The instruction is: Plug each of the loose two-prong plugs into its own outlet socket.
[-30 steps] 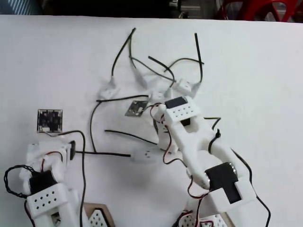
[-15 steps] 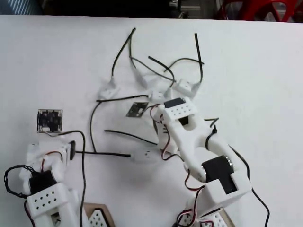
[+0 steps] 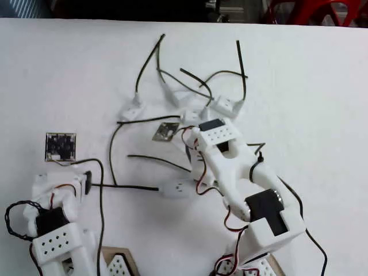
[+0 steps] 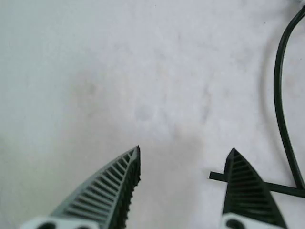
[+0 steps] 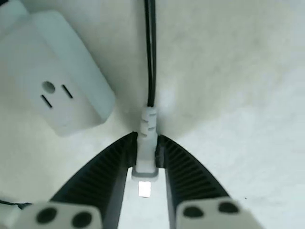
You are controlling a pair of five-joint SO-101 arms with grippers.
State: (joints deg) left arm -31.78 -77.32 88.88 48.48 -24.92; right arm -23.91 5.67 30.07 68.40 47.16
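Two-prong plug (image 5: 144, 160) sits pinched between the jaws of the right end effector (image 5: 146, 140), its black cord (image 5: 151, 52) trailing off across the desk (image 5: 238, 71). A white outlet socket (image 5: 62, 93) lies just beside it, not yet mated. I cannot tell whether other plugs are seated, so most of the work probably remains. In the high view the right arm (image 3: 230, 167) stretches to mid-frame. The left end effector (image 4: 185, 150) hangs spread over bare desk.

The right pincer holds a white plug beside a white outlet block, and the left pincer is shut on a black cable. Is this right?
No. The left wrist view shows the left pincer open and empty, the black cable beside it. The right pincer holds the white plug beside the outlet block.
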